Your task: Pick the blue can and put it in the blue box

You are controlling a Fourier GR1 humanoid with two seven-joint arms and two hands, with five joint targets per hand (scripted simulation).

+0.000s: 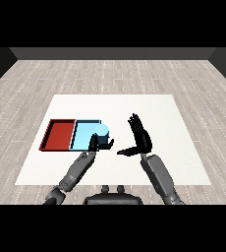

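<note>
The blue can (101, 133) stands upright at the right edge of the light blue tray (83, 133), overlapping the tray's right rim in the head view. My left hand (93, 143) is at the can's near side with its fingers and thumb curled round the lower part, hiding the can's base. Whether the can rests on the tray or is held just above it cannot be told. My right hand (141, 136) is a short way to the right of the can, fingers straight and pointing up, thumb stretched left, holding nothing.
The red tray (58, 134) lies directly left of the blue tray, sharing a side with it. Both sit on the left half of the white table (159, 113). Wood floor surrounds the table.
</note>
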